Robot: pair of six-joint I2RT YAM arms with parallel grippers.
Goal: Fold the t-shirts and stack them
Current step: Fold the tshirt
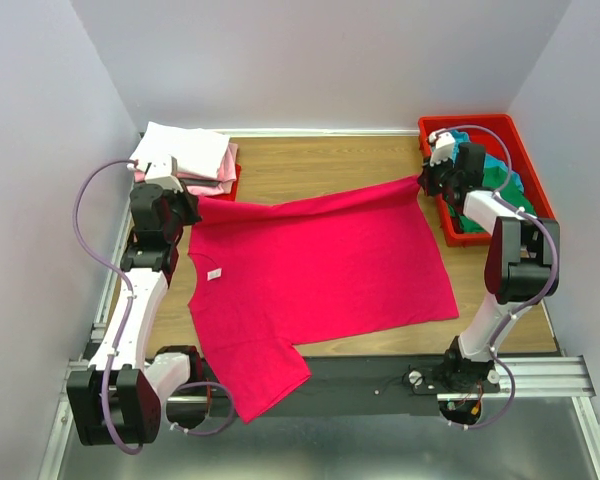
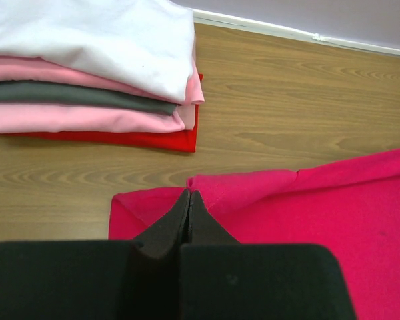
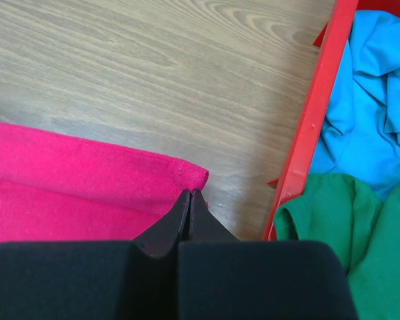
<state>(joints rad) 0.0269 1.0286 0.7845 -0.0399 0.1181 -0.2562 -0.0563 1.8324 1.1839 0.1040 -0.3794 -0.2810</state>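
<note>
The crimson-pink t-shirt (image 1: 320,260) lies spread on the wooden table with its white neck label (image 1: 214,273) at the left. One sleeve hangs over the near edge. My left gripper (image 1: 192,205) is shut on the far-left sleeve edge, where the cloth (image 2: 320,207) bunches at the closed tips (image 2: 189,195). My right gripper (image 1: 422,182) is shut on the far-right hem corner (image 3: 73,180), with its tips (image 3: 189,193) pinching just behind the corner. The shirt's far edge runs taut between the two grippers.
A stack of folded white, pink and grey shirts (image 1: 185,155) sits on a red shirt (image 2: 160,140) at the far left, close behind my left gripper. A red tray (image 1: 525,165) at the far right holds crumpled teal (image 3: 380,87) and green (image 3: 360,240) shirts, and its rim (image 3: 317,113) is beside my right gripper.
</note>
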